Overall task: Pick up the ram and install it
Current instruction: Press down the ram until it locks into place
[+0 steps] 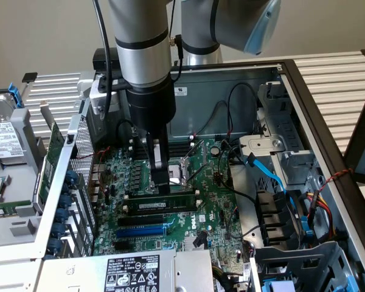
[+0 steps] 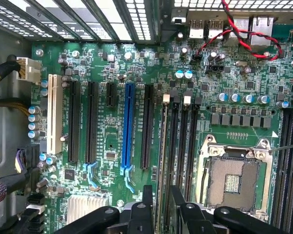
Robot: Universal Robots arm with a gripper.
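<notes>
Open computer case, from the exterior view's left to right. A green expansion card stands at the case wall. Mid-board, the claw sits astride the ram, which stands on edge along a memory slot just beside the empty CPU socket. Whether the claw clenches it cannot be told. Risk: a tilted or mis-keyed stick, pressed down, could jam and strain the slot. The blue cable lies well apart.
</notes>
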